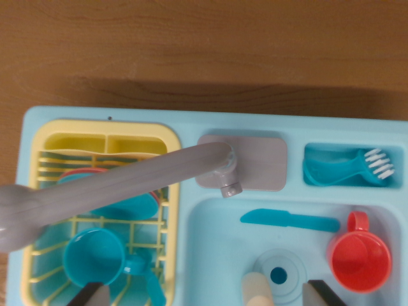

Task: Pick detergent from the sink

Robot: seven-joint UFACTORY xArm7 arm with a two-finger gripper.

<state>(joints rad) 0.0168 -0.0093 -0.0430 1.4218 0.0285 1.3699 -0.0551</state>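
Note:
In the wrist view a light blue toy sink [191,255] fills the lower part of the picture. At the bottom edge, inside the basin, shows the rounded cream top of a bottle [257,290], which seems to be the detergent; the rest of it is cut off. It stands beside the drain [278,275]. My gripper [209,296] is open, with only its two dark fingertips [93,294] showing. One is over the dish rack and the other over the basin, just to the wrist view's right of the bottle. The bottle lies between them, nearer the right one.
A grey tap [115,185] is swung to the wrist view's left, over the yellow dish rack [38,210] with blue cups [95,257]. A red cup [360,260] and a blue knife [290,220] lie in the basin. A blue brush [349,167] sits in a side compartment. Beyond is a wooden tabletop [204,44].

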